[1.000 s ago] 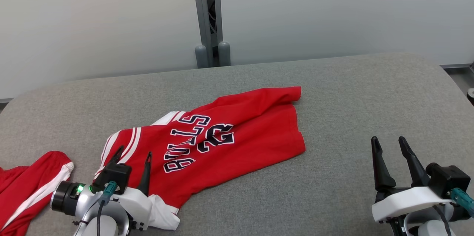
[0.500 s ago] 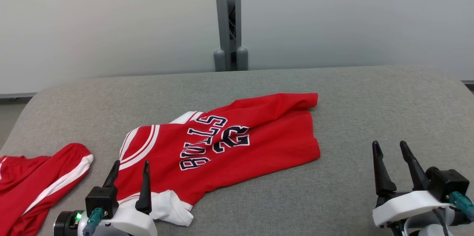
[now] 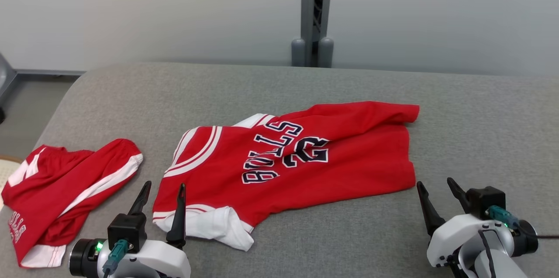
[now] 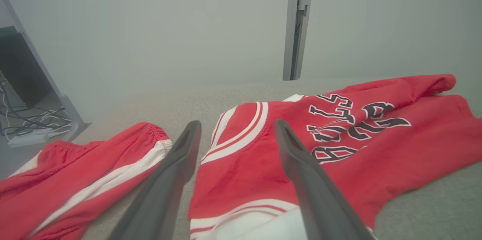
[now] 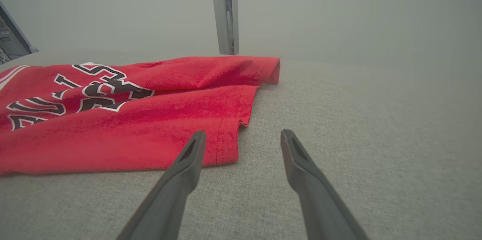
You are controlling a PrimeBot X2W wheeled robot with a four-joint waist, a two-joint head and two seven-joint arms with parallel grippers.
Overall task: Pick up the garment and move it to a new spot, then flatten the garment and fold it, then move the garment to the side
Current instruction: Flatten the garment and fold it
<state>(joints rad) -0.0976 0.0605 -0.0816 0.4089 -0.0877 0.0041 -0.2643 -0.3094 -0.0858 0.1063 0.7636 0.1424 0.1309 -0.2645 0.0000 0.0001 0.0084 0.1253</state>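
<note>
The garment, a red jersey point(image 3: 305, 160) with white trim and dark lettering, lies spread and creased on the grey padded table point(image 3: 349, 234). My left gripper point(image 3: 165, 184) is open at the jersey's near left end, fingertips on either side of its left edge. The left wrist view has the left gripper point(image 4: 237, 123) pointing along the jersey point(image 4: 339, 149). My right gripper point(image 3: 434, 182) is open beside the jersey's near right corner, holding nothing. In the right wrist view the right gripper point(image 5: 243, 132) hovers over bare table by the jersey's hem point(image 5: 226, 138).
A second red garment with white stripes point(image 3: 74, 182) lies crumpled at the table's left end, also in the left wrist view point(image 4: 75, 172). A grey post point(image 3: 312, 16) stands behind the table against a pale wall. Floor shows past the left edge point(image 3: 30, 103).
The head camera has turned left, shifting the whole picture right. My left gripper has drawn back from over the jersey to its near edge. The right gripper now sits closer to the jersey's corner.
</note>
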